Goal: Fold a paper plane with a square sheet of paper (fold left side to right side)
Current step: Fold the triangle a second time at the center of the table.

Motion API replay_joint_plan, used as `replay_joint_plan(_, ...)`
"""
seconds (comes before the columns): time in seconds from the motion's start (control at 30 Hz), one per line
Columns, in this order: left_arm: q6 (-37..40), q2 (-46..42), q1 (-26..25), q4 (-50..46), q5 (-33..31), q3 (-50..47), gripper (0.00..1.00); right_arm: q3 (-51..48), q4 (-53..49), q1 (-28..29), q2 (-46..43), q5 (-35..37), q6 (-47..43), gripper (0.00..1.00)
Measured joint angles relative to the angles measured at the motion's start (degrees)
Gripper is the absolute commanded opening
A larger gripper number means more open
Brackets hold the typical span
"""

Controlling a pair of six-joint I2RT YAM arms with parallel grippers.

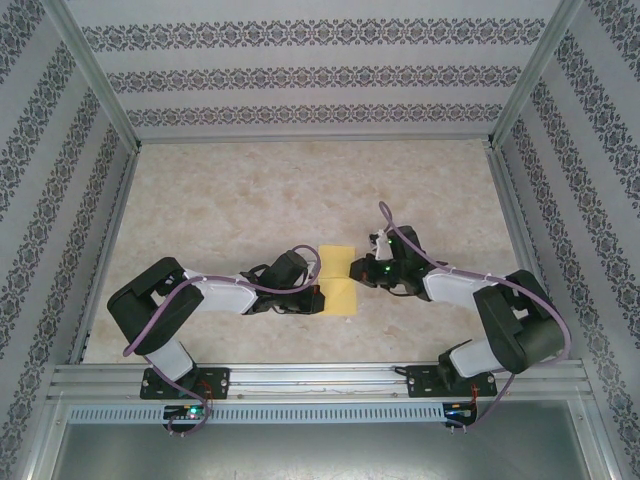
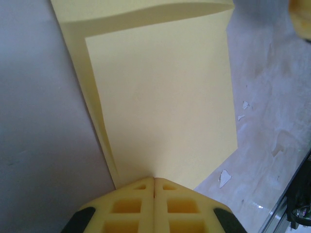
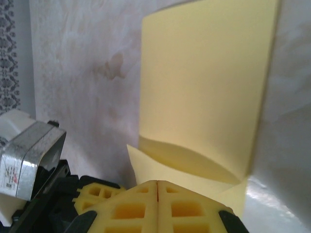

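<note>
Marbled surface [image 1: 250, 190], patterned walls. Square sheet of paper [image 1: 338, 280] lies mid-surface, doubled over with the top layer bowing up: left-to-right fold looks made but not flattened. Left tool [image 2: 154, 183] and right tool [image 3: 158, 184] are both closed, tips at opposite edges of it. Next: press the crease flat.

Walls [image 1: 300, 75] with dark patterned stripes enclose a pale marbled tabletop [image 1: 250, 190].
</note>
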Motion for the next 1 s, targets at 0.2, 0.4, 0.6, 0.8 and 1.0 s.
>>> replay_joint_plan(0.2, 0.0, 0.11, -0.02, -0.15, 0.02, 0.13, 0.0, 1.2, 1.11, 3.82, 4.24, 1.07, 1.46, 0.0)
replay_joint_plan(0.4, 0.0, 0.15, -0.02, -0.17, 0.02, 0.2, 0.0, 2.38, 2.16, 4.83, 7.34, 2.16, 1.66, 0.0)
replay_joint_plan(0.6, 0.0, 0.17, -0.02, -0.37, 0.02, 0.31, 0.0, 2.38, 1.88, 4.79, 8.37, 3.67, 1.55, 0.0)
replay_joint_plan(0.8, 0.0, 0.11, -0.02, -0.57, 0.0, 0.48, 0.0, 2.34, 1.66, 3.93, 9.51, 3.82, 1.2, 0.0)
replay_joint_plan(1.0, 0.02, -0.72, -0.02, -4.24, -0.85, 1.68, 0.0, 2.1, 2.23, 3.26, 9.84, 2.75, 1.18, 0.0)
